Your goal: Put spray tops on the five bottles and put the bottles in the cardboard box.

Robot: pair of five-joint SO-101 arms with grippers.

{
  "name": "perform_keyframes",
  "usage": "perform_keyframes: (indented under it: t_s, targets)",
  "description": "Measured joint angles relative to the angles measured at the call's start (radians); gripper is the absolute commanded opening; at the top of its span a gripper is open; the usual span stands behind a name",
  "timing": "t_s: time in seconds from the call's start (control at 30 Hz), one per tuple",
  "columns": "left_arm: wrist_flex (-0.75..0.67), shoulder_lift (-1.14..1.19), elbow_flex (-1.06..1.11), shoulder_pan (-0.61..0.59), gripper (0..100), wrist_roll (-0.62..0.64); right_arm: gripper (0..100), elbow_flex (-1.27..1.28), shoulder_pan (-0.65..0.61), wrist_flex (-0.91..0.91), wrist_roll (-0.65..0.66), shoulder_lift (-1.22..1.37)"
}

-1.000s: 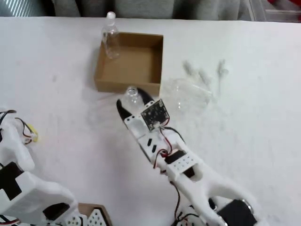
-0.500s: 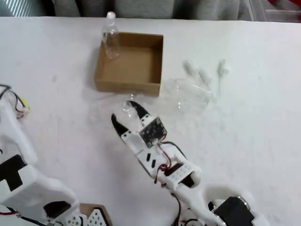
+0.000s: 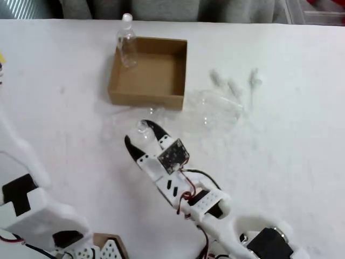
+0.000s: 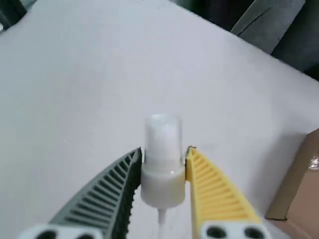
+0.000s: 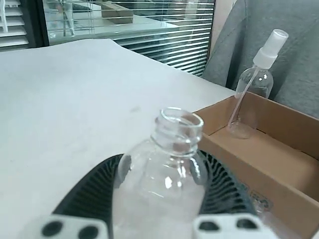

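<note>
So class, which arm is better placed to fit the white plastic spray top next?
Left: the left hand grips the white plastic spray top; the right hand holds the clear, uncapped plastic bottle.

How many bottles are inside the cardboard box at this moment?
1. The bottle with a spray top stands in the far left corner of the cardboard box; nothing there looks hidden.

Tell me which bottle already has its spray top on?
The bottle standing in the cardboard box corner: it wears a white spray top. The bottle in the right gripper has an open neck.
</note>
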Motion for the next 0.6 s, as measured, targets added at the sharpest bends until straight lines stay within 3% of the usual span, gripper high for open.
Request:
perform_keyframes:
  t_s: [0.33,0.6]
  targets:
    - [0.002,0.000,-0.203,0.198,14,0.000,1.7,0.040,-0.121,0.000,0.000,-0.002]
    - [0.021,0.000,-0.328,0.311,13,-0.011,1.7,0.040,-0.130,0.000,0.000,-0.002]
